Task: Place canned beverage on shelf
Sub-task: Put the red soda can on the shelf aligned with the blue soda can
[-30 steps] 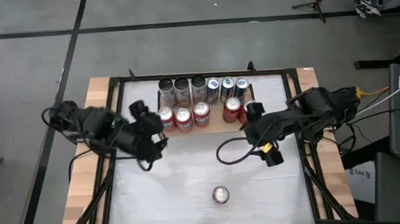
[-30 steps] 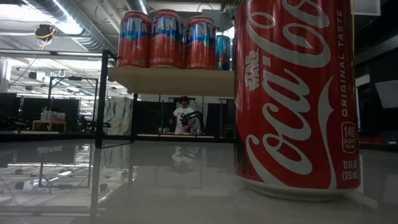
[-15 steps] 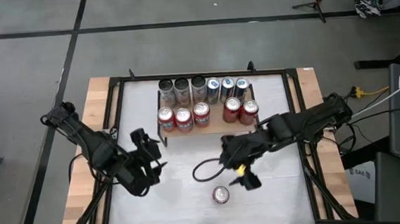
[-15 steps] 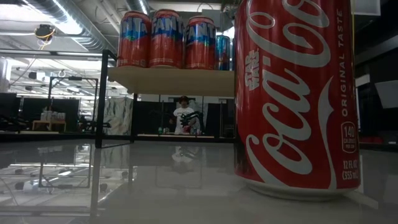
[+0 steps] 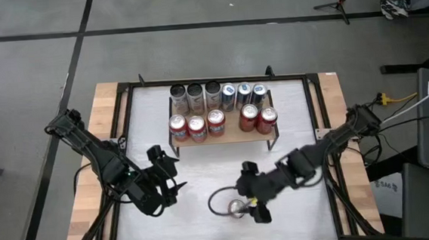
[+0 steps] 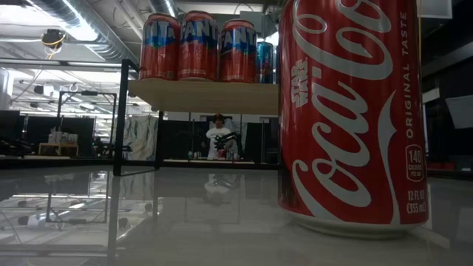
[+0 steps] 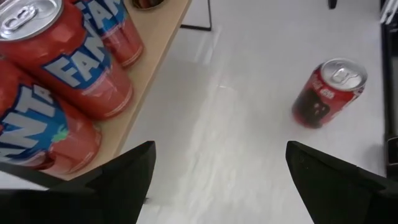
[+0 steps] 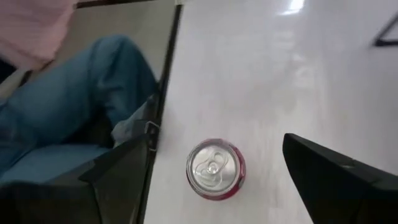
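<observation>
- Over the near middle of the table [image 5: 289, 100], my right gripper [image 5: 245, 205] hangs with its 2 fingers [image 8: 329, 174] spread wide, holding nothing.
- Just beneath it stands 1 red cola can [image 5: 237, 208], upright on the white tabletop, silver lid up; in my right wrist view the can [image 8: 216, 168] sits between my fingers' tips, and I cannot tell whether either one touches it.
- Off to that can's left, my left gripper [image 5: 166, 171] hovers above the table, fingers [image 7: 124, 177] also spread and empty, well apart from the can.
- Farther back, the shelf [image 5: 231, 136] stands on its black legs with 5 red cans [image 5: 197, 126] along its front edge and 6 more cans [image 5: 214, 96] in the row behind.
- Beyond the table's near edge, a person's jeans-clad leg [image 8: 74, 106] shows.
</observation>
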